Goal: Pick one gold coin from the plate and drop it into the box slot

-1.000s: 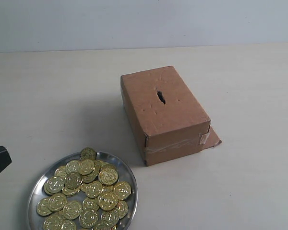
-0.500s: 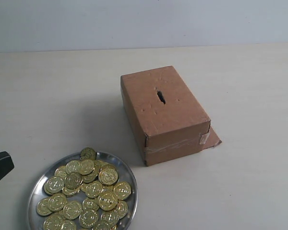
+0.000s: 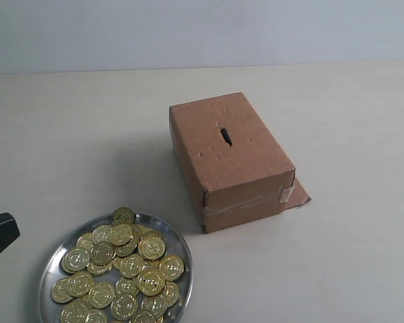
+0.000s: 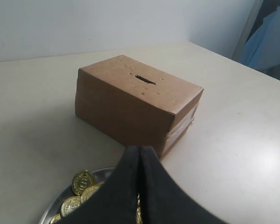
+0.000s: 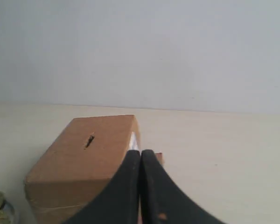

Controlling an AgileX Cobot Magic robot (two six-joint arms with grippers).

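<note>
The brown cardboard box (image 3: pixel 232 158) lies mid-table, its dark box slot (image 3: pixel 225 135) in the top face. A silver plate (image 3: pixel 183 259) at the front left holds a heap of gold coins (image 3: pixel 121 269). My left gripper (image 3: pixel 7 229) shows as a dark tip at the left edge, beside the plate. In the left wrist view the left gripper (image 4: pixel 140 149) is shut and empty, above the plate (image 4: pixel 102 173) and its gold coins (image 4: pixel 82 181), facing the box (image 4: pixel 130 107). My right gripper (image 5: pixel 140 153) is shut and empty, with the box (image 5: pixel 79 161) and box slot (image 5: pixel 89 140) beyond it.
A small cardboard flap (image 3: pixel 300 196) juts from the box's taped end. A pale wall runs along the back of the beige table (image 3: pixel 87 134). A blue cloth (image 4: pixel 270 42) hangs off the table in the left wrist view.
In the exterior view the left gripper's tip has sunk slightly at the left edge. The dark bit of the right gripper at the right edge has gone out of view.
</note>
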